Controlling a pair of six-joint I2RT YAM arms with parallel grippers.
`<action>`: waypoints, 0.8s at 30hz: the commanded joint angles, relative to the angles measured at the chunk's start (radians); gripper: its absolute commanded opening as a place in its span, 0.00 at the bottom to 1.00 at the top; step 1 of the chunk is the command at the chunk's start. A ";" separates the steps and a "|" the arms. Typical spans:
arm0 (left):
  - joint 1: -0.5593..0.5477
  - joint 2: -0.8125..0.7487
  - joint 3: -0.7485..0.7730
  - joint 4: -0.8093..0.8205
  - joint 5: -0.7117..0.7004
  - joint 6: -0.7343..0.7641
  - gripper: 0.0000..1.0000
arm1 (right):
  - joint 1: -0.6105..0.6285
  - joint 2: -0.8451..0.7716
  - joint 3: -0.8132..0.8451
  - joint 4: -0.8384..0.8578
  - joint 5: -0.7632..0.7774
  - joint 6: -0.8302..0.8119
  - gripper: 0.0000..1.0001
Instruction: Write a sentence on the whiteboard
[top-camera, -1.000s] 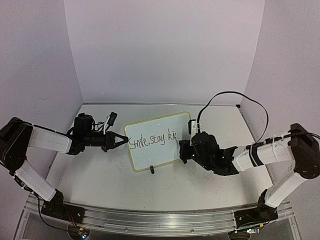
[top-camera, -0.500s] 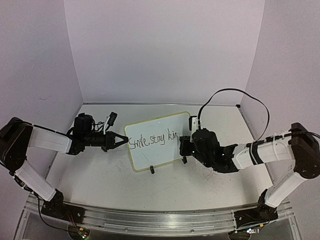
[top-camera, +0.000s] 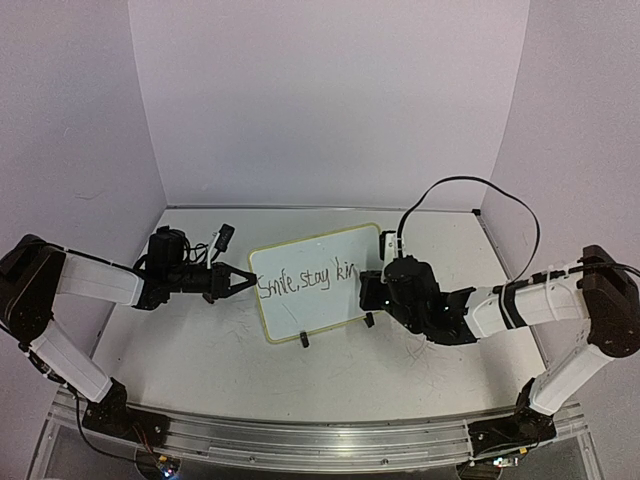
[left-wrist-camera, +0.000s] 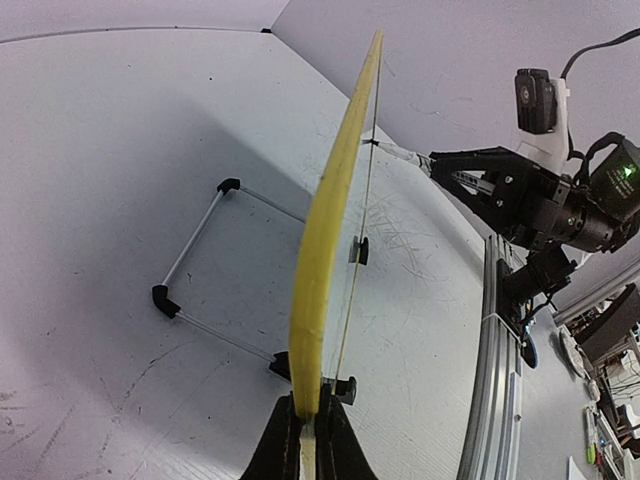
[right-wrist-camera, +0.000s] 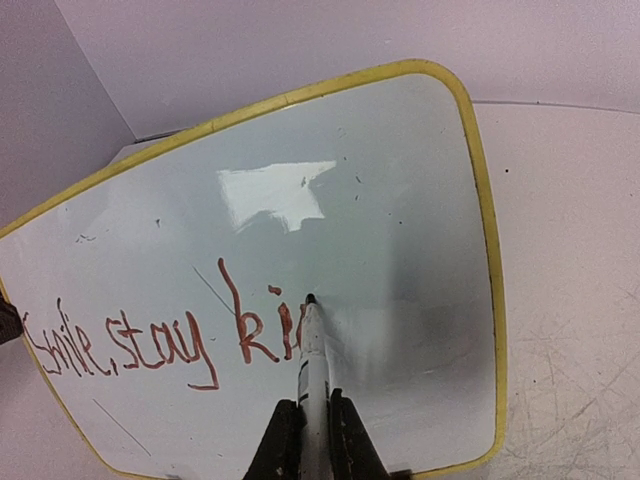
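Nearest, one aluminium rail (top-camera: 300, 438) runs along the table's front edge and carries both arm bases. A broad stretch of scuffed white tabletop (top-camera: 200, 360) separates it from the single whiteboard (top-camera: 320, 308). The board stands tilted near the middle, and two black clip feet (top-camera: 304, 340) show under its lower rim.

The left gripper (top-camera: 236, 282) is clamped on the board's left yellow-green rim, and the wrist view shows its fingers (left-wrist-camera: 340, 455) pinching that edge. The right gripper (top-camera: 372, 292) is closed around one marker (right-wrist-camera: 312, 360), whose tip touches the board face. It touches at the end of the sentence (right-wrist-camera: 150, 345), one dark line that reads "Smile, stay kin" from above. White board face continues from the tip to the right rim.

Behind the board a wire stand (left-wrist-camera: 195, 240) with black ends rests on the table. Farther back, lilac walls (top-camera: 330, 100) close three sides. One black cable (top-camera: 470, 185) loops above the right arm.
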 joint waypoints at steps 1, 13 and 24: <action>-0.002 -0.015 0.010 -0.042 -0.008 0.017 0.00 | 0.002 -0.004 -0.018 -0.040 0.007 0.033 0.00; -0.001 -0.019 0.010 -0.042 -0.008 0.014 0.00 | 0.018 -0.008 -0.033 -0.062 0.002 0.060 0.00; -0.002 -0.015 0.015 -0.043 -0.005 0.014 0.00 | 0.018 -0.006 -0.021 -0.067 0.009 0.051 0.00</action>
